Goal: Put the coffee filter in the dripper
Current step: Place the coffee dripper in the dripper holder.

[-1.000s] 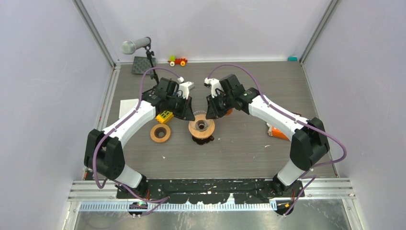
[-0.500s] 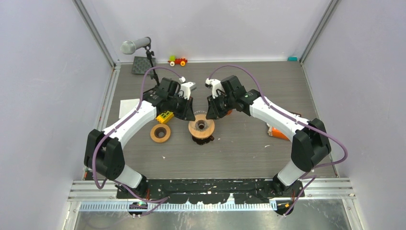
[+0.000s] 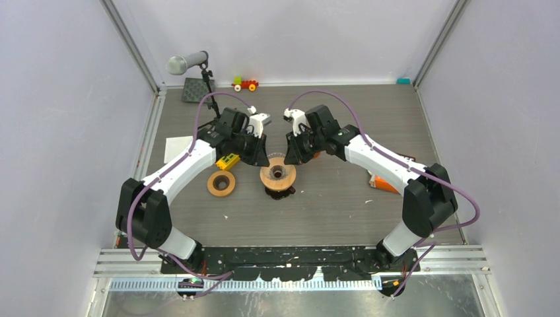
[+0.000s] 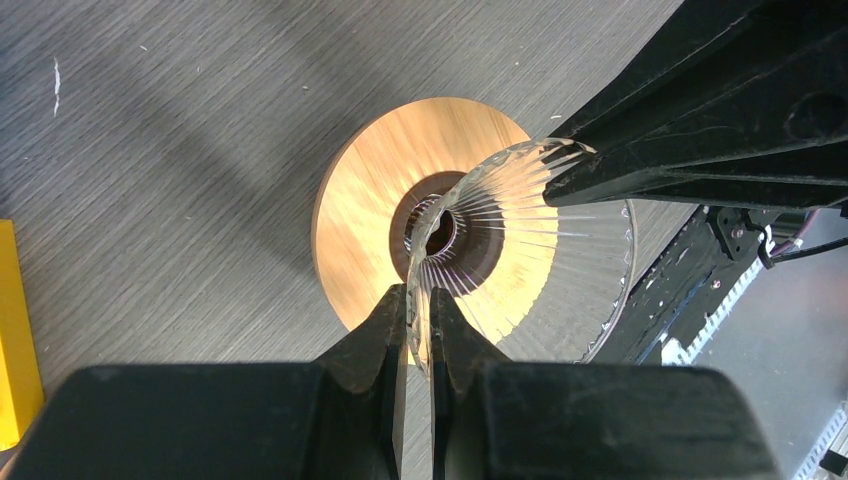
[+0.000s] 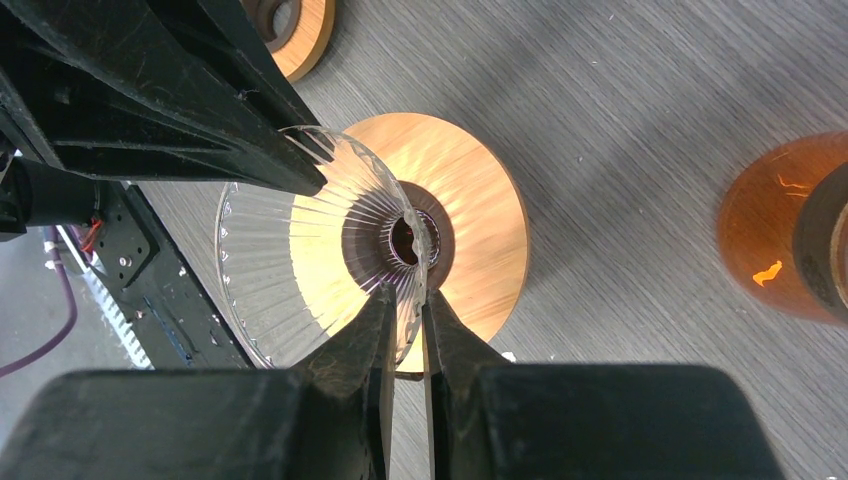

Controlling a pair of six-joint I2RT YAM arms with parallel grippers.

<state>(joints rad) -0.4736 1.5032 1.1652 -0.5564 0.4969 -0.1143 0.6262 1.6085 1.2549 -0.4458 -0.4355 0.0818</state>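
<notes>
A clear ribbed cone, the dripper (image 4: pixel 540 230) (image 5: pixel 290 250), sits with its neck at the hole of a round wooden disc (image 4: pixel 370 210) (image 5: pixel 480 220) (image 3: pixel 278 175). My left gripper (image 4: pixel 418 300) (image 3: pixel 263 157) is shut on the cone's wall on one side. Opposite it, my right gripper (image 5: pixel 404 295) (image 3: pixel 291 156) is shut on the other wall. Each wrist view shows the other arm's fingers (image 4: pixel 680 150) (image 5: pixel 200 110) at the far rim. A flat white paper (image 3: pixel 177 146) lies at the table's left edge. I cannot tell whether it is the coffee filter.
A second wooden ring (image 3: pixel 221 183) and a yellow block (image 3: pixel 226 160) lie left of the dripper. An amber translucent cup (image 5: pixel 780 230) stands behind the right gripper. An orange item (image 3: pixel 383 183) lies under the right arm. A microphone (image 3: pixel 187 63) and a toy train (image 3: pixel 245 84) stand at the back.
Both grippers keep their hold on the dripper; the arms have shifted only very slightly.
</notes>
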